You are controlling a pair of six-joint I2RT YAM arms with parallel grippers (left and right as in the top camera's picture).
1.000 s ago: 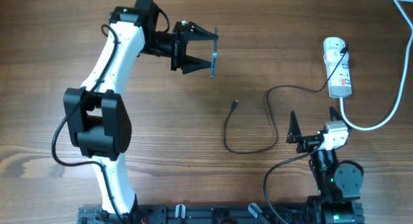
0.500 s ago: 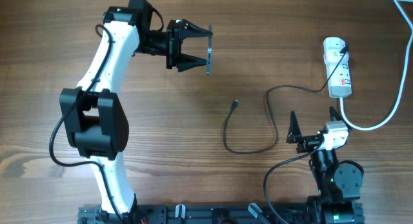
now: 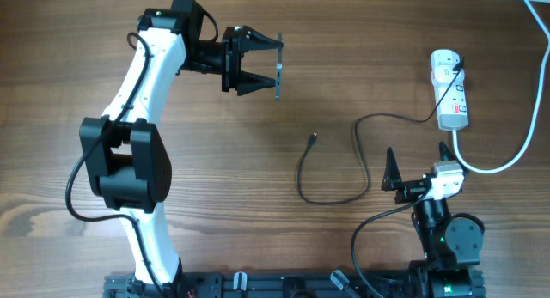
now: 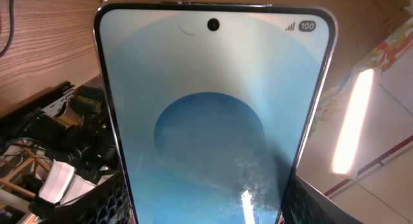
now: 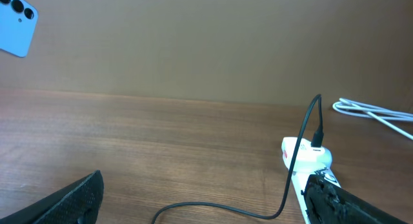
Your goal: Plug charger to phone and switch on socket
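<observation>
My left gripper point(image 3: 271, 73) is shut on the phone point(image 3: 279, 75) and holds it edge-on above the far middle of the table. In the left wrist view its cyan-blue screen point(image 4: 213, 121) fills the frame between the jaws. Its light blue back shows at the top left of the right wrist view point(image 5: 13, 24). The charger cable point(image 3: 331, 201) runs from the white socket point(image 3: 449, 96) in a loop, and its tip point(image 3: 314, 138) lies free mid-table. My right gripper point(image 3: 418, 161) is open and empty, near the front right, just in front of the socket point(image 5: 306, 156) and right of the cable point(image 5: 293, 172).
A thick white cord point(image 3: 516, 152) curves from the socket toward the far right corner, and it also shows in the right wrist view point(image 5: 374, 113). The black arm base rail point(image 3: 284, 285) runs along the front edge. The table is brown wood.
My left gripper has moved slightly left and toward the far edge with the phone, then held still. The right arm, cable and socket have not moved.
</observation>
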